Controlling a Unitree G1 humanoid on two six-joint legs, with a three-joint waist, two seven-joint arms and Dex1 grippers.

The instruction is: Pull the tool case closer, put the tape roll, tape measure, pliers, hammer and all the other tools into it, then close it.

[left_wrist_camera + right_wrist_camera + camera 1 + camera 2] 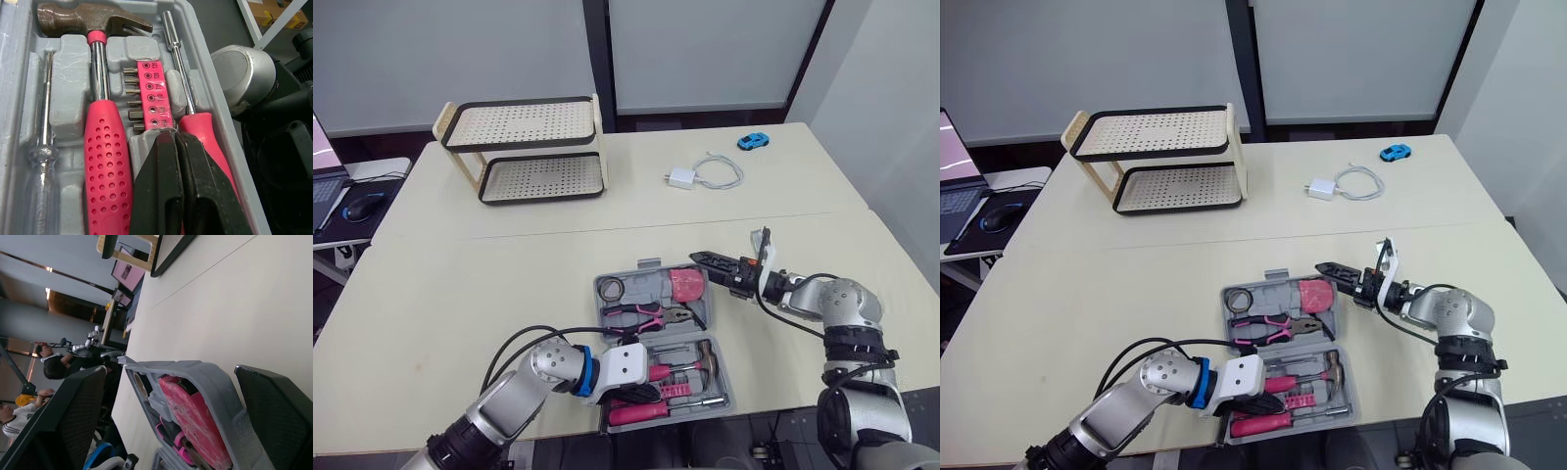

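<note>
Grey tool case (650, 264); hammer handle (105, 161) pink, dotted; pliers handles (631, 314) pink-black; toy car (753, 141) blue.

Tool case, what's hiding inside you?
A hammer, pliers, a tape roll, a pink tape measure, a bit set and a screwdriver lie in the tool case. The left pincer, over the near half, covers part of the handles, so whatever lies beneath it cannot be seen.

This looks like a robotics lab set up in an office. A wide cream table (460, 284) stands before grey partition panels (440, 49), with a laptop (323, 181) and mouse (362, 208) on a side desk (374, 169) off its left edge. Test props sit on it: a perforated two-tier rack (524, 147), a charger (682, 177), a blue toy car (753, 141) and an open tool case (646, 266). Beyond the left edge are people (49, 363) and a lit screen (128, 270).
</note>
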